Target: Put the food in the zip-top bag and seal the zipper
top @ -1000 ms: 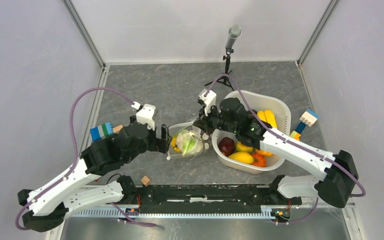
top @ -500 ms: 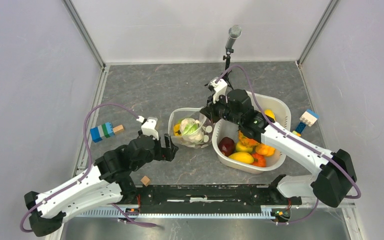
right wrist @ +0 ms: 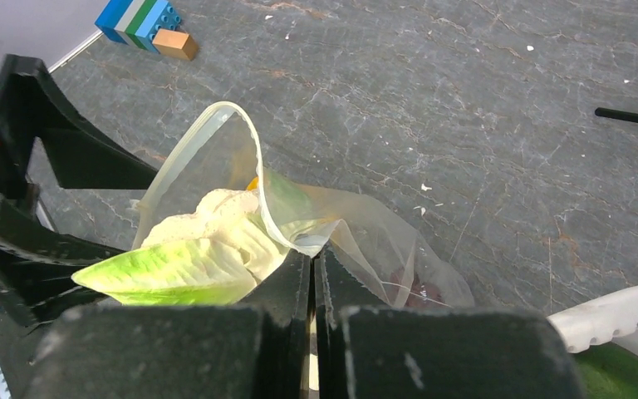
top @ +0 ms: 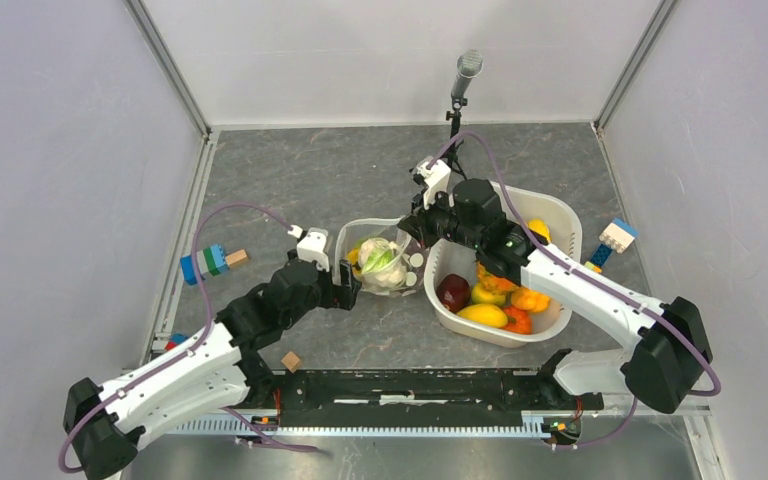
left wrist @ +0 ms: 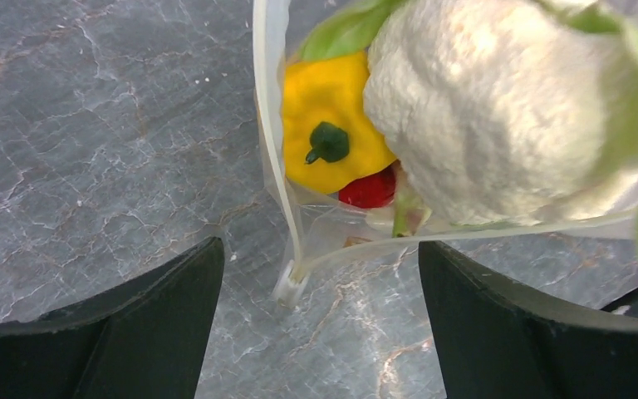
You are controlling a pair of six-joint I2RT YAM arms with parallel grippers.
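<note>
1. One zip-top bag [top: 385,262] — clear film with white dots, lying on the grey marbled table [top: 290,180] near its middle, just left of the white basket [top: 558,212]. Its mouth stands open.
2. Inside the bag: a white cauliflower [left wrist: 498,108] with green leaves, a yellow pepper [left wrist: 332,125] with a green stem, and a small red piece [left wrist: 371,189] tucked beneath them.
3. The zipper [left wrist: 270,125]: a white strip, unsealed, looping round the open mouth. Its end tab sticks out above the table at the bag's near corner.
4. The left gripper [left wrist: 320,332]: jaws spread wide, holding nothing. It sits low at the bag's near-left corner, and its dark fingers [left wrist: 133,332] flank the zipper's end tab without touching it.
5. The right gripper [right wrist: 313,264]: jaws pressed together, pinching the bag's film at the rim on the side nearest the basket. The rim there is drawn upward.
6. The white basket holds loose toy food: a dark red piece [top: 452,292] and yellow and orange pieces beside it.
7. Sundries — stacked building blocks [top: 207,262] at the table's left edge, a white-and-blue block [top: 615,237] right of the basket, a small wooden cube [top: 290,360] by the front rail, and a microphone [top: 468,66] on a stand at the back.
</note>
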